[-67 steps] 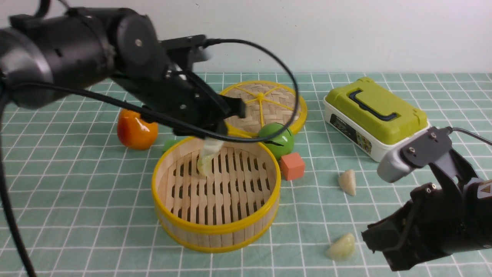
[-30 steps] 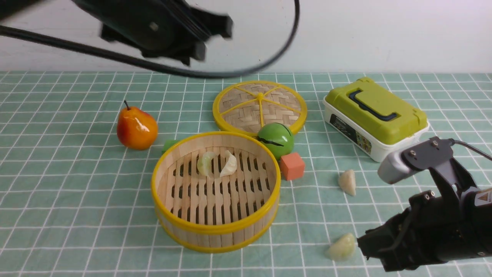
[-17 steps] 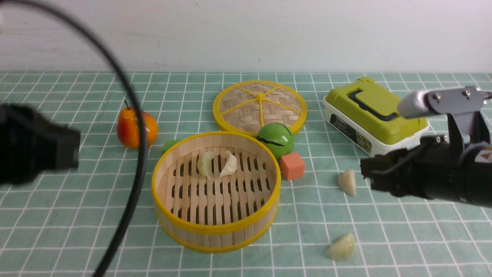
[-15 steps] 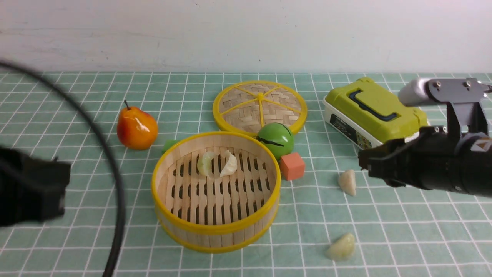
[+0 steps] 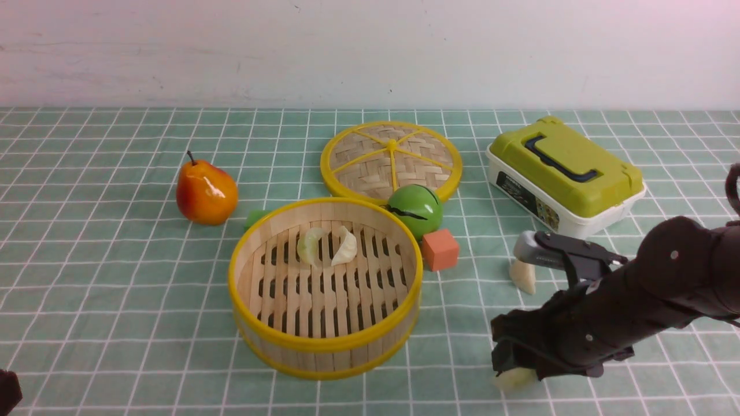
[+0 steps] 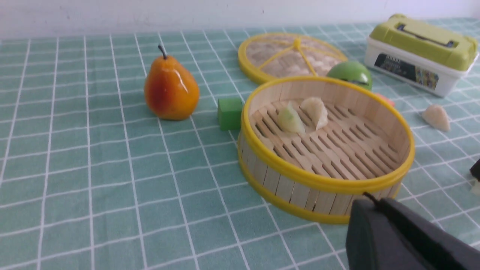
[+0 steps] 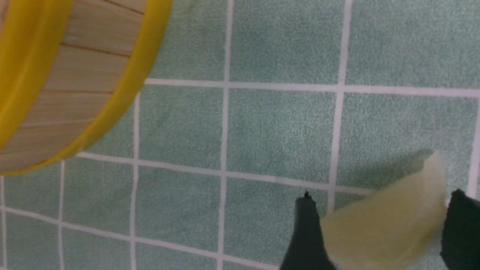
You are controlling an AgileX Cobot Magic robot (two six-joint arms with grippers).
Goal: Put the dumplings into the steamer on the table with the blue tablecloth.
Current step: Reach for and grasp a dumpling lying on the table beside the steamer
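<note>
Between the right gripper's [image 7: 380, 213] spread jaws: one dumpling [image 7: 390, 228], on the cloth [image 7: 270, 127].
Steamer [image 5: 324, 346] to its left holds two dumplings [image 5: 312, 245]; a fourth dumpling [image 5: 523, 277] lies beyond. Left gripper [image 6: 375, 225] closed. Risk: glossy crescent sits skewed; an off-centre pinch could squirt it out.

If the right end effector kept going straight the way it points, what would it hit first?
Probably the near dumpling: it lies on the blue tablecloth between the right end effector's open fingers, seemingly just ahead, though depth is unclear.
</note>
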